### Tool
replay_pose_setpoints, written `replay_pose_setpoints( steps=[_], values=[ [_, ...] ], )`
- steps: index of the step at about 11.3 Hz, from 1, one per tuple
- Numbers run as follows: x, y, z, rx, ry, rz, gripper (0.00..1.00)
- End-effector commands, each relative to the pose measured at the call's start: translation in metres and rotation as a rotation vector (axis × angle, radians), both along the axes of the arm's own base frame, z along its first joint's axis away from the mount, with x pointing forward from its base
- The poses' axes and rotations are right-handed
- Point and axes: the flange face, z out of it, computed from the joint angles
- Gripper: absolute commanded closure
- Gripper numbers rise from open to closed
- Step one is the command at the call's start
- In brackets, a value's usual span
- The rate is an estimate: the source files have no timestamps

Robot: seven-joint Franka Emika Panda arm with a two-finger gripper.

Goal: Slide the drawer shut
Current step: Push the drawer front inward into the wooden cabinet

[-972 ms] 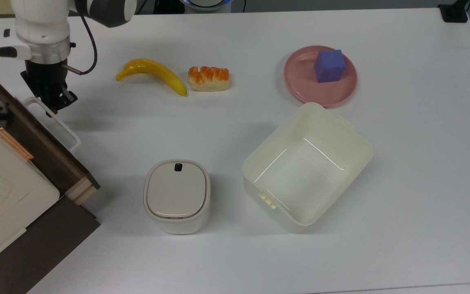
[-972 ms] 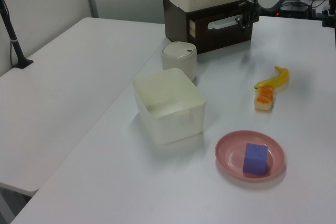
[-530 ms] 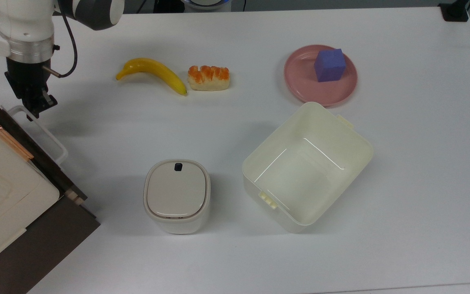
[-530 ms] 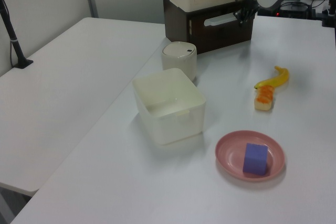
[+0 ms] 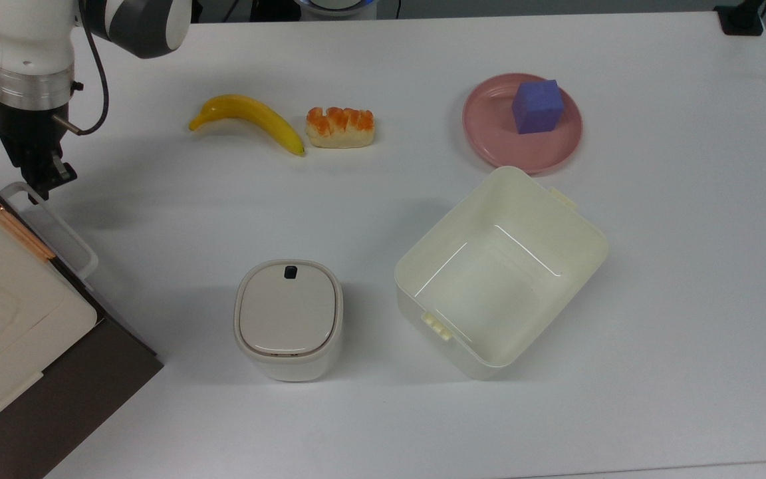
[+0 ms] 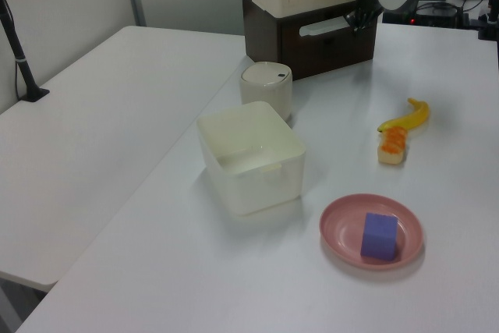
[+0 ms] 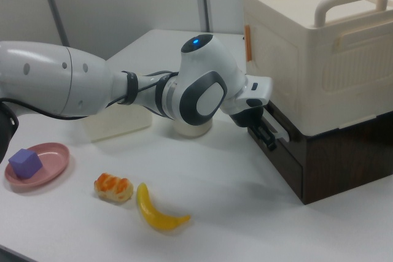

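Drawer (image 5: 67, 266) now pushed in, handle (image 5: 57, 229) (long axis diagonal), end effector (image 5: 42, 178) touching.

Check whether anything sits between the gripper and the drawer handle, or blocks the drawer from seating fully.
Nothing visible does. The gripper is right at the drawer's white handle, with only bare table nearby. The drawer front looks flush with the dark cabinet.

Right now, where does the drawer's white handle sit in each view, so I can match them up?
Top view: the white handle sits at the left edge, running diagonally beside the dark cabinet, just below the gripper.
Left view: top centre-right, a pale bar across the dark front.
Right view: right of centre, below the cream box.
Shared landmark: the banana.
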Motion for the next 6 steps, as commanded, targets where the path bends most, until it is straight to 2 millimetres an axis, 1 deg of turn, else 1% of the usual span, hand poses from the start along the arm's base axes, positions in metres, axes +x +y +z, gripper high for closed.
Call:
replay_pose_setpoints(
  steps=[1, 2, 4, 5, 6],
  values=[
    [0.004, -0.012, 0.009, -0.005, -0.107, -0.064, 1.00],
    [0.002, -0.016, 0.009, -0.006, -0.111, -0.073, 1.00],
    [0.001, -0.014, 0.014, -0.020, -0.101, -0.050, 1.00],
    [-0.001, -0.011, 0.023, -0.026, -0.105, -0.038, 1.00],
    [-0.004, -0.003, 0.030, -0.019, -0.087, -0.033, 1.00]
  ],
)
